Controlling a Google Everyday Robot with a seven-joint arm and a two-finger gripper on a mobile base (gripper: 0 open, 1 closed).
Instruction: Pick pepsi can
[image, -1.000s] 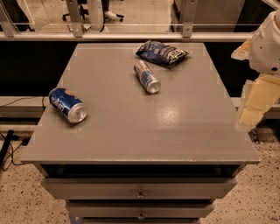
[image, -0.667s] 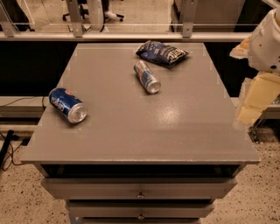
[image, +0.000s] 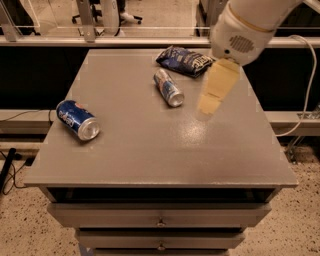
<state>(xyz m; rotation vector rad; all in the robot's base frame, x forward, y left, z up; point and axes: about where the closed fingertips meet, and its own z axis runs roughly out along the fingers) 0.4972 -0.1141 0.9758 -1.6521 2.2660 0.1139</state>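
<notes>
Finding the pepsi can (image: 77, 119) lying on its side near the left edge of the table (image: 150, 160), long axis running diagonally, silver end pointing toward the table's front right. Seeing a slimmer can (image: 168, 87) lying toward the table's back middle, a snack bag (image: 186, 61) by its back edge. Spotting the gripper (image: 206, 106) hanging over the table's right half; cannot tell whether clenched or released.

The table (image: 150, 160) top is grey and matt, with a faint speckled sheen near its middle. The pepsi can (image: 77, 119) at the left and the slim can (image: 168, 87) farther back are glossy metal with bright silver ends, and the bag (image: 186, 61) at the far edge is crinkled and shiny. The gripper (image: 206, 105), over the table's right half, looks like smooth, matt cream plastic.
</notes>
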